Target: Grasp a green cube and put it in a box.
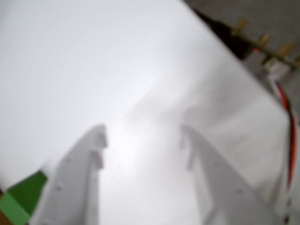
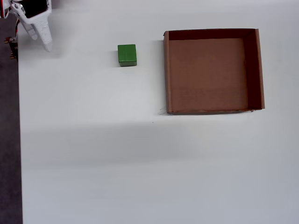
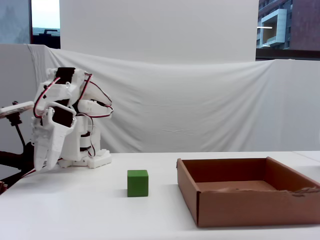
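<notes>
Green cube (image 2: 127, 55) sits on the white table (image 2: 117, 154), just left of the box (image 2: 214, 110) in the overhead view, a small gap between them. Your gripper (image 2: 41, 41) is up at the top-left corner of that view, well apart from the cube. In the wrist view the two white fingers (image 1: 79, 173) are spread with bare table between them, holding nothing; the cube shows only as a green corner at the lower left edge. Fixed view: arm folded, gripper pointing down near the table edge, box floor bare.
</notes>
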